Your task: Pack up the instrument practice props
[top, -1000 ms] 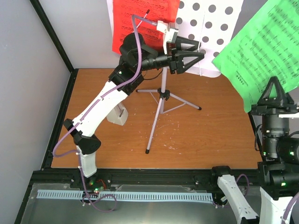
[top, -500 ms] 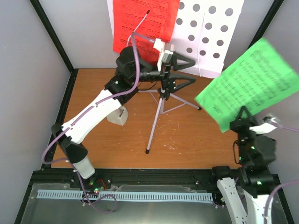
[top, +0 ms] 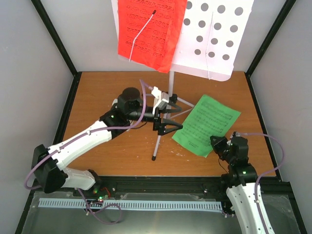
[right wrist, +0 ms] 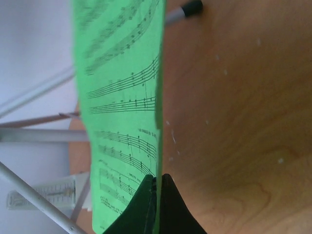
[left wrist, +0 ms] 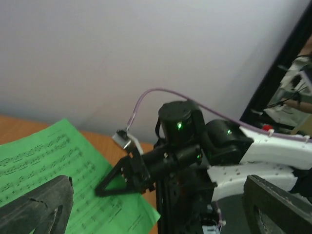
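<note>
**Stage shown: one page off the stand, not yet put away.** The green sheet-music page is pinched by its near edge in the clenched jaws of the right gripper. From the jaws it fans outward and away, tilted low over the table. Whether its far edge touches the wood cannot be told.

Beyond the page's far corner stands the silver tripod. Past its legs, in the right wrist view, a small white body with a scale appears to be the metronome.

The left gripper is released, its fingers spread wide with nothing held. From above it overlaps the tripod's shaft, though its own camera shows no shaft in the gap, so it is probably just beside it.

High above and behind both sets of jaws, the red page hangs on the white perforated music stand.

**Judged step:** clearing the pages, with the green one in transit. **Next move calls for:** a level lowering of the page before the right jaws let go, since a thin sheet may slide or curl. No container is visible, so the destination cannot be named.
</note>
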{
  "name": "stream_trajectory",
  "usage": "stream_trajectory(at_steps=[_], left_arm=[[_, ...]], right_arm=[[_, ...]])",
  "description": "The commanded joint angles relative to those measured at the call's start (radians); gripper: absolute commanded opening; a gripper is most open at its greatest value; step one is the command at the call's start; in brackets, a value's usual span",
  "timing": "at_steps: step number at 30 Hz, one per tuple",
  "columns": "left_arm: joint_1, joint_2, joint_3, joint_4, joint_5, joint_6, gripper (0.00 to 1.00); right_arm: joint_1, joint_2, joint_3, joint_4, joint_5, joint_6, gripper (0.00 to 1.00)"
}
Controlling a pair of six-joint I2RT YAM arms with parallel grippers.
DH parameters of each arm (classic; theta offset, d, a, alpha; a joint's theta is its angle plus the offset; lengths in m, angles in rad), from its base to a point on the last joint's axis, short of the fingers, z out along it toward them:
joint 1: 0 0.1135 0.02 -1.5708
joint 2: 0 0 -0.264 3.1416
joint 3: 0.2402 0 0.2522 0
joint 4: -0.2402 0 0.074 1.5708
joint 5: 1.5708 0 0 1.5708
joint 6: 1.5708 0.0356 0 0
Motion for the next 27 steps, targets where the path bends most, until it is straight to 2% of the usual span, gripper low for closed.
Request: stream_trajectory(at_steps=[1,7,15,27], left_arm=[[0.007,-0.074,-0.106,-0.087,-0.094,0.082,0.95],[0.063,-0.132,-0.22,-0.075,-0.118,0.067,0.96],[0.11,-0.14,-0.255,0.018,-0.134,0.003,0.97],[0.135,-0.163,-0.307,0.018,-0.255,-0.056,0.98]], right_arm=[[-0.001,-0.002,-0.079,-0.014,-0.141,0.096,0.03],[0.0,0.02,-0.133,-0.034,-0.163,0.115,0.03],[0.008,0.165,-0.148,0.079,-0.226,0.061,0.03],[0.051,0.422,-0.076,0.293,-0.181,-0.06,0.04]])
